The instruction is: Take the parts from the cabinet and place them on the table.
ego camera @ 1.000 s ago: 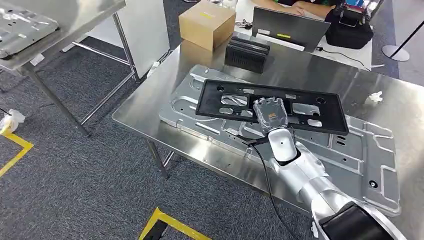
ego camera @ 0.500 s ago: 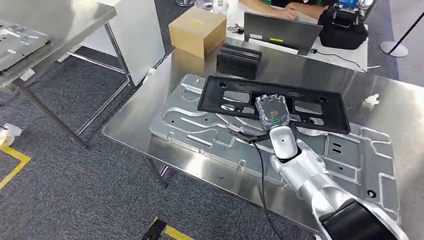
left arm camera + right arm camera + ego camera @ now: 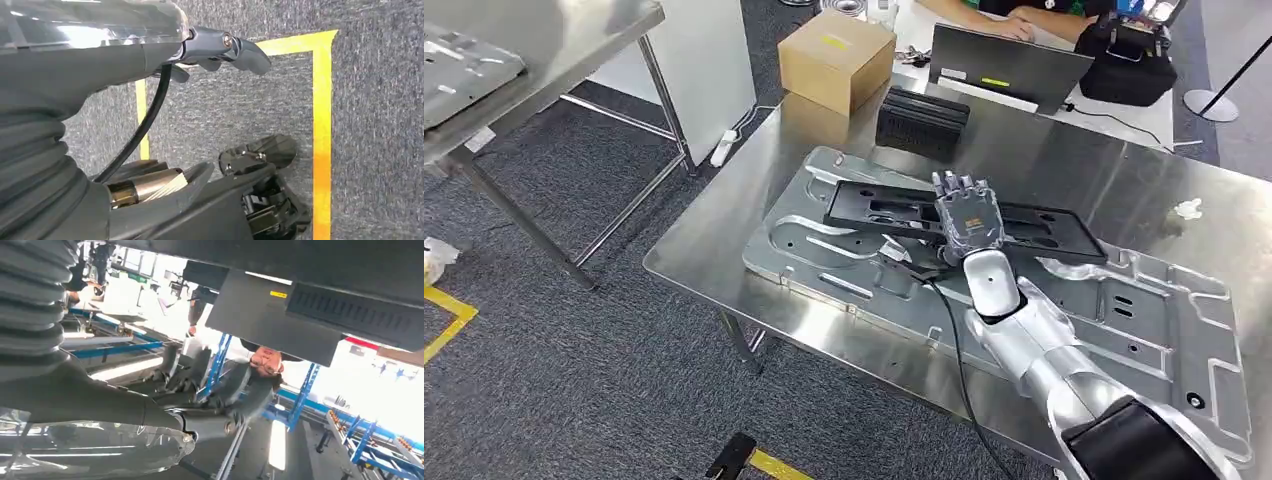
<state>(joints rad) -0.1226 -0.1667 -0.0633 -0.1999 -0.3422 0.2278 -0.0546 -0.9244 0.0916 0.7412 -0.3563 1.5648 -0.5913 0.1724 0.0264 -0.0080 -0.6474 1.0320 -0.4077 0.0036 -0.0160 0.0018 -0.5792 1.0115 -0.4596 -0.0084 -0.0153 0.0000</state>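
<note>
While the black frame (image 3: 894, 212) lies on the grey metal panel (image 3: 1124, 310) on the table (image 3: 1064, 160), the right hand (image 3: 966, 215) rests on it; its fingers are open.

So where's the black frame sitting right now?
In the head view, the black frame lies flat on the large metal panel on the steel table, under the right hand.

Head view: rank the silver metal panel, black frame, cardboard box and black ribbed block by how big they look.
1. silver metal panel
2. black frame
3. cardboard box
4. black ribbed block
The box and block sit farther away, so their true sizes are less sure.
</note>
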